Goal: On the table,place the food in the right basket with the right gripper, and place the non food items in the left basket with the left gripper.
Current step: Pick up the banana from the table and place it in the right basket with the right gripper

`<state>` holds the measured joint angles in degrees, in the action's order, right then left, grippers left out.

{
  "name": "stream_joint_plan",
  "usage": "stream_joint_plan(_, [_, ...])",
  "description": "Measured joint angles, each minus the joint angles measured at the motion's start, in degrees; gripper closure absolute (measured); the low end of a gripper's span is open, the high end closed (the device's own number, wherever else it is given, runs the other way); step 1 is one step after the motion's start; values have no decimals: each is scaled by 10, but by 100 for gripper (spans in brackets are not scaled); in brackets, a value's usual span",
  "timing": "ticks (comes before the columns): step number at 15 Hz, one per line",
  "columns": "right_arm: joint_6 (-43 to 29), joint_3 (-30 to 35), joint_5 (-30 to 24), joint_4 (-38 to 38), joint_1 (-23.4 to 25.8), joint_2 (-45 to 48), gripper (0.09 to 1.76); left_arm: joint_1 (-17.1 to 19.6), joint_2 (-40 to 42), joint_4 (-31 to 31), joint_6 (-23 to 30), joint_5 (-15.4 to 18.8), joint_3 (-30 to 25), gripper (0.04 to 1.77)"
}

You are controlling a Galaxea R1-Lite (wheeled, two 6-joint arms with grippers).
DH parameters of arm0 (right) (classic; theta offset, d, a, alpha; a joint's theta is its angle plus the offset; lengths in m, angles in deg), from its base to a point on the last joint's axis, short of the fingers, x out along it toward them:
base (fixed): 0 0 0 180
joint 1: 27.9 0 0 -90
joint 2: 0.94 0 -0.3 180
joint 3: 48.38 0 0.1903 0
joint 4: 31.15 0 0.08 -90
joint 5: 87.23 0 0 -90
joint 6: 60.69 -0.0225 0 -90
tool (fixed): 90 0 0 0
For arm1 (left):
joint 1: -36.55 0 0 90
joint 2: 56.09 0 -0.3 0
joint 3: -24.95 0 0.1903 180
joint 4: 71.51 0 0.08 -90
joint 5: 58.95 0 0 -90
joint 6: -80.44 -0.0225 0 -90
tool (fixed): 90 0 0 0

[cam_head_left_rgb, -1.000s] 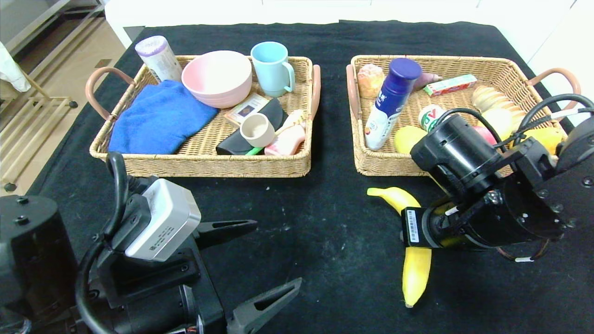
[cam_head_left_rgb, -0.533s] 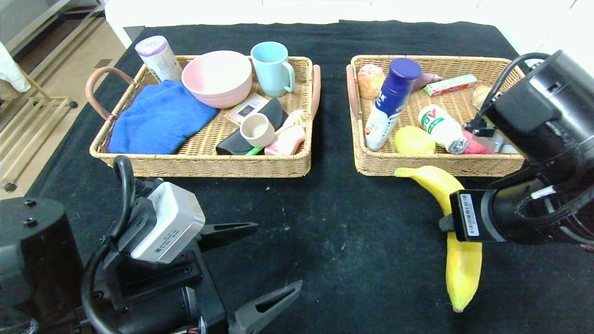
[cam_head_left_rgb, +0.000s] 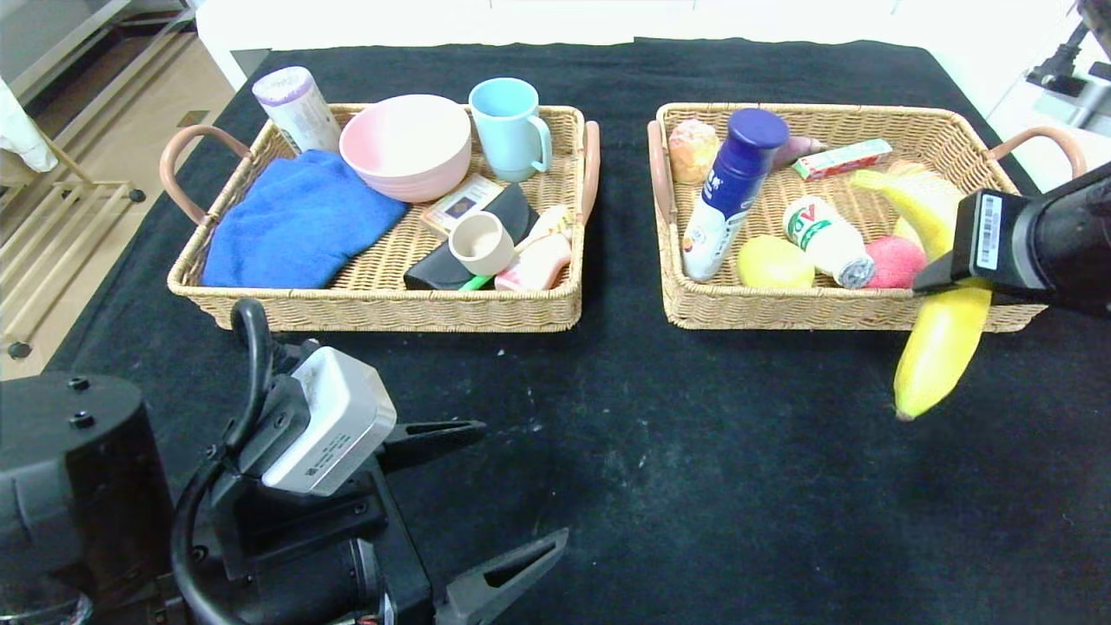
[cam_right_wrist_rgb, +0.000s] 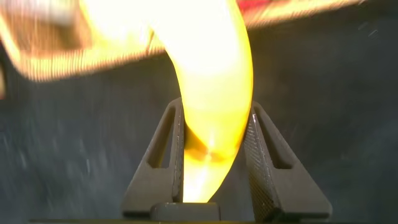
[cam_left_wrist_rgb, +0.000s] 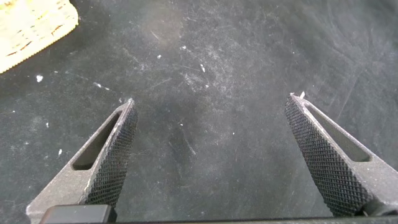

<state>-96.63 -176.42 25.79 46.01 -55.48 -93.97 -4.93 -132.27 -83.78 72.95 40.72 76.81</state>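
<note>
My right gripper (cam_right_wrist_rgb: pixel 214 121) is shut on a yellow banana (cam_head_left_rgb: pixel 942 321) and holds it in the air over the front right corner of the right basket (cam_head_left_rgb: pixel 833 311). The banana's stem end reaches over the basket and its other end hangs over the black table. In the right wrist view the banana (cam_right_wrist_rgb: pixel 211 74) sits between both pads. The left basket (cam_head_left_rgb: pixel 382 308) holds a blue towel, a pink bowl, a blue mug and other non-food items. My left gripper (cam_left_wrist_rgb: pixel 211 109) is open and empty, low over the table at the front left.
The right basket holds a blue-capped bottle (cam_head_left_rgb: pixel 729 187), a lemon (cam_head_left_rgb: pixel 772 262), a small drink bottle (cam_head_left_rgb: pixel 829 240), a pink fruit (cam_head_left_rgb: pixel 896 260), a bun and a slim packet. Black cloth (cam_head_left_rgb: pixel 651 451) covers the table.
My right gripper has lifted the banana off the table and carried it back and to the right, to the right basket's front corner. The left arm has barely moved.
</note>
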Motion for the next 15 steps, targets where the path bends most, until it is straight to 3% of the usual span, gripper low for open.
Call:
stream_joint_plan(2, [-27, -33, 1, -12, 33, -21, 120, 0, -2, 0, 0, 0, -1, 9])
stream_joint_plan(7, [-39, -53, -9, -138, 101, -51, 120, -1, -5, 0, 0, 0, -2, 9])
stream_joint_plan(15, [-64, -49, -11, -266, 161, -74, 120, -3, -7, 0, -8, 0, -5, 9])
